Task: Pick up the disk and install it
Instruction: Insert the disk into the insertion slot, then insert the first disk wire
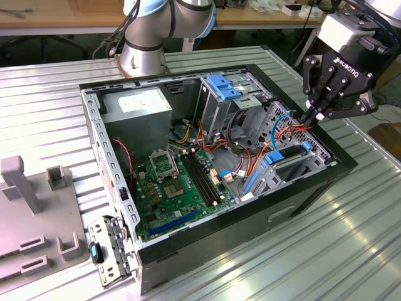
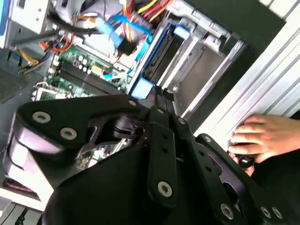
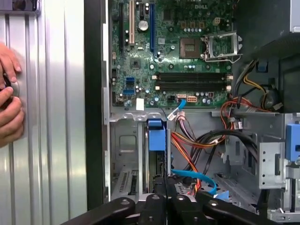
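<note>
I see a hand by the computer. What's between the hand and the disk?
In the first wrist view, the ribbed table, then the case's black wall and a grey cage wall lie between hand and disk.

On my screens the disk (image 1: 290, 160) stands on its long edge inside the grey drive cage (image 1: 285, 183), at the end of the open computer case (image 1: 250, 233) toward the exterior view's right. Its dark body reads as a narrow slab lying along the cage, with bright blue plastic at each end (rail tabs, as far as I can tell). In the first wrist view I see it edge-on (image 3: 157, 161), a blue tab capping the end nearest the motherboard (image 3: 178, 51). In the second wrist view it sits (image 2: 165, 52) between metal slot walls, with a blue rail along one edge.
</note>
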`<state>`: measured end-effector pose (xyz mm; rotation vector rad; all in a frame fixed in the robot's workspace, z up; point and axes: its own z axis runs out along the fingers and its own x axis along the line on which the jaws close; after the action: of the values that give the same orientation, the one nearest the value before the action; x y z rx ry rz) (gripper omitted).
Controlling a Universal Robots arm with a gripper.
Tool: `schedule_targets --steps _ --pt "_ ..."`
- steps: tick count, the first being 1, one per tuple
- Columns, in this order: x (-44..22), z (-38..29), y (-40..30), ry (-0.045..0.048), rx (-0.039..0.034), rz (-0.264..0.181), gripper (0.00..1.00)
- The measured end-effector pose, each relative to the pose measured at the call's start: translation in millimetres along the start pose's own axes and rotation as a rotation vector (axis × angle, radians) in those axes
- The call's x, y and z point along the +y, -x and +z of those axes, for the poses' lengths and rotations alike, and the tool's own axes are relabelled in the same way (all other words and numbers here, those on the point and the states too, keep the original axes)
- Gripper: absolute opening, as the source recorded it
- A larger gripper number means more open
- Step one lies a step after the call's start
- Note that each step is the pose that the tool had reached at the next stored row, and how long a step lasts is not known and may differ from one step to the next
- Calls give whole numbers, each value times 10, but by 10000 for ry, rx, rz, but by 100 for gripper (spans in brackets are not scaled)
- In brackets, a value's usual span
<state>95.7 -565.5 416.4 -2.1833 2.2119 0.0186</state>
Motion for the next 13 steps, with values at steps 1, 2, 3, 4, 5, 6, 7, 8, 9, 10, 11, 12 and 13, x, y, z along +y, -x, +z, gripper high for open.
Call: schedule_targets --steps 1,2,3,4,5,6,7,8,9,10,11,12,13 --pt "-100 32 1 3 -3 0 11" --pt "-138 44 0 5 -5 -1 11" --pt "-138 43 0 5 -4 0 11" --pt "-138 44 0 5 -5 1 11" --pt "-139 44 0 4 -5 1 11" --pt "-139 44 0 5 -5 0 11" --pt "-139 44 0 5 -5 1 11" --pt "-155 45 0 5 -6 -2 11" --pt "-208 46 1 12 -7 1 11" --pt "-253 46 2 21 -5 0 11" --pt "-350 49 3 37 -6 -24 11" --pt "-402 51 4 46 -8 -157 11" --pt "-415 53 5 53 -10 -383 11"
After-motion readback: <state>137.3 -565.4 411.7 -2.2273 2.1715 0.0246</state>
